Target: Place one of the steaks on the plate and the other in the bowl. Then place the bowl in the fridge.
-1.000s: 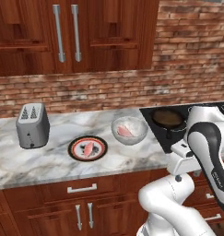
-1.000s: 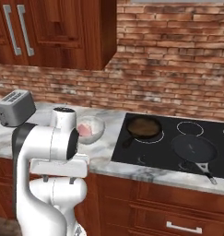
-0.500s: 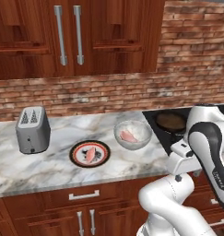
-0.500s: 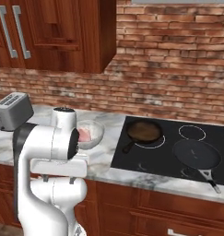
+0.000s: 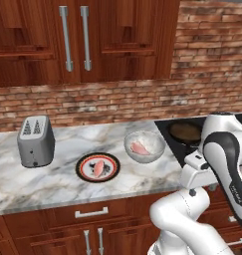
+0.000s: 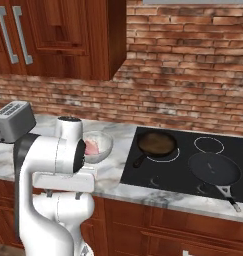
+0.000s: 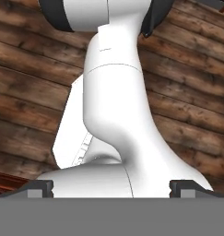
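Counter (image 5: 67, 174) first: bowl (image 5: 144, 146) with one steak (image 5: 140, 148) sits beside plate (image 5: 97, 167) with other steak (image 5: 98, 168), toaster (image 5: 36, 141) off left. Fridge nowhere around. My jaws wide open, nothing held, aimed at wood floor (image 7: 187, 92). Risk imo: bowl's deep and round, sloppy rim grab tips steak out. Right base view adds two pans (image 6: 155, 144) on stove; my arm hides plate there.

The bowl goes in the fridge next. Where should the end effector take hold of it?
Probably the bowl's rim on its near side, coming from above: it sits upright and open-topped, the steak lies mid-bowl, and a pan stands to its right.
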{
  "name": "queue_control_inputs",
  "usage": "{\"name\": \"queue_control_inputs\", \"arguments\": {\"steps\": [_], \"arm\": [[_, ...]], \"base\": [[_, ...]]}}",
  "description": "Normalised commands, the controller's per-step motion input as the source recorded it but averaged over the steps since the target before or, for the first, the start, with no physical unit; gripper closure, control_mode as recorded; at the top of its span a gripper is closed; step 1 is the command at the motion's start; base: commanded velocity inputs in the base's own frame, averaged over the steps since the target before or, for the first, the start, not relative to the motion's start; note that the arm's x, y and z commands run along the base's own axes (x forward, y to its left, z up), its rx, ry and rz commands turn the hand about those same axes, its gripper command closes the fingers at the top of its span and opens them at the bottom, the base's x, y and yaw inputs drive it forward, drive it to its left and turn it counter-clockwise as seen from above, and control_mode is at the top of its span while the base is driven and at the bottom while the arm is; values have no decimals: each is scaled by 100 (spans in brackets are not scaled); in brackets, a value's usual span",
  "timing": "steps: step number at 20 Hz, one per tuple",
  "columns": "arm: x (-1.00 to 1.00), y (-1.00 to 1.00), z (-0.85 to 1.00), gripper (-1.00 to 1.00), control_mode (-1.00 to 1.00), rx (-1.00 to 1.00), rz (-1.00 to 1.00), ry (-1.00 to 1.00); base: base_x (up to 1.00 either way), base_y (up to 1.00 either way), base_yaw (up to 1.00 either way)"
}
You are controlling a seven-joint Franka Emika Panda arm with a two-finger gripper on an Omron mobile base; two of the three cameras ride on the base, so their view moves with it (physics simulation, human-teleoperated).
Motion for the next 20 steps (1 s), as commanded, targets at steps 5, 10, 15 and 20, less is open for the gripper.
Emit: {"name": "queue_control_inputs", "arguments": {"steps": [5,10,15,20], "arm": [[3,-1,0,-100,-100,1,0,-5],[88,-6,18,-100,-100,1,-5,8],[71,-2,2,-100,-100,3,-61,-6],[8,0,-5,-100,-100,22,-79,-4]], "base": [[0,0,0],[0,0,0],[0,0,0],[0,0,0]]}}
